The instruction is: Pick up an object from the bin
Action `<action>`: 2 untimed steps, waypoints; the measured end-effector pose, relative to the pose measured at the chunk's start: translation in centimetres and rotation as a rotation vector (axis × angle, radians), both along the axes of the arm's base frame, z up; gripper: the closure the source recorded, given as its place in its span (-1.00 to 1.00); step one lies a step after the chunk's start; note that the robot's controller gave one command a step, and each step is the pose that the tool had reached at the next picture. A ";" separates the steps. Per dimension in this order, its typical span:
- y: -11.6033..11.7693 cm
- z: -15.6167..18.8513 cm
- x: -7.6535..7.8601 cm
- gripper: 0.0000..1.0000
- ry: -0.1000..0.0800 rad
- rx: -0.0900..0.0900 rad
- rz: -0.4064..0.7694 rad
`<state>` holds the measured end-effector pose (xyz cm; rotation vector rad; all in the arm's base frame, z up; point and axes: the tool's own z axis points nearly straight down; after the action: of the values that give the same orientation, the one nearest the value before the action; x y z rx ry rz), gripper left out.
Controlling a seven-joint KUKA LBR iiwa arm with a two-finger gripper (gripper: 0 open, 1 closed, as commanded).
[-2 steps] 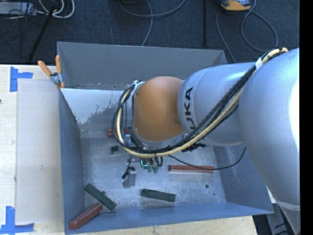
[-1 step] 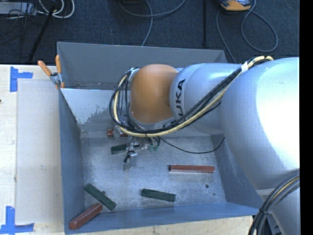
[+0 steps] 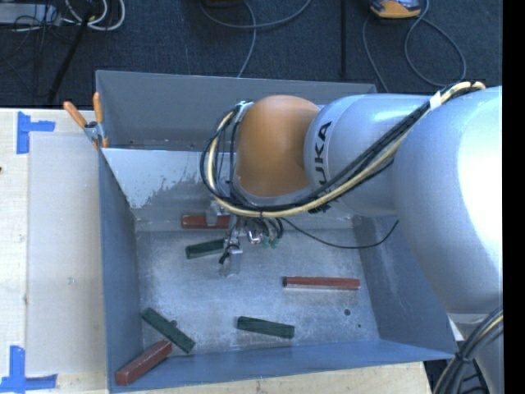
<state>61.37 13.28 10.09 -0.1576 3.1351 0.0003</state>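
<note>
Grey bin (image 3: 164,294): arm (image 3: 369,162) angled down, pincer (image 3: 230,257) beside dark green bar (image 3: 203,251); grip unclear.

Scuffed matt grey metal bin (image 3: 119,261); glossy orange wrist cover (image 3: 275,146)

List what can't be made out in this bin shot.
Camera view:
- Right end of the reddish-brown bar by the back wall: hidden under the gripper and cables.
- Right end of the dark green bar: covered by the gripper, so contact cannot be told.
- Right back corner of the bin: hidden by the arm.
</note>
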 end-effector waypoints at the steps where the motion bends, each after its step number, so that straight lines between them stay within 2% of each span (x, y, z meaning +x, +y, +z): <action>1: -0.7 0.4 -0.5 -1.00 0.003 0.000 -0.046; 2: -0.6 -3.1 -0.4 -1.00 -0.002 0.002 -0.160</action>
<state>60.94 12.65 7.02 0.0938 3.1360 0.0032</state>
